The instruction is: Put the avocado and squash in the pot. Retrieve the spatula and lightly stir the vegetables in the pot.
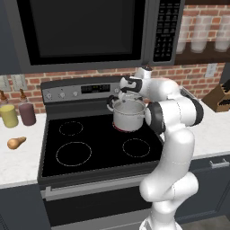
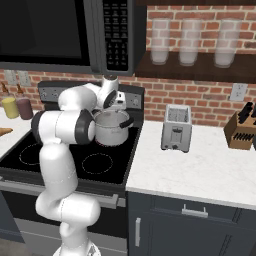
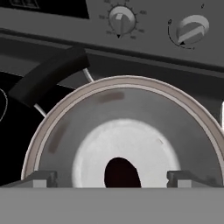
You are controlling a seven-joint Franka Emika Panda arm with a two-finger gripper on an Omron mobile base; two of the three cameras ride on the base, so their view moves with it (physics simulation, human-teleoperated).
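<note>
Spread claw [image 3: 112,179] is held over one pot [image 3: 65,127], in which one avocado [image 3: 121,173] is seen; one squash [image 1: 16,142] is left on the counter [image 1: 18,164].

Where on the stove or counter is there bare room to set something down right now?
The three unused burners in front and left of the pot are bare. So is the white counter before the toaster. The left counter is tighter: squash and two bottles. The open gripper crowds the pot, avocado inside.
</note>
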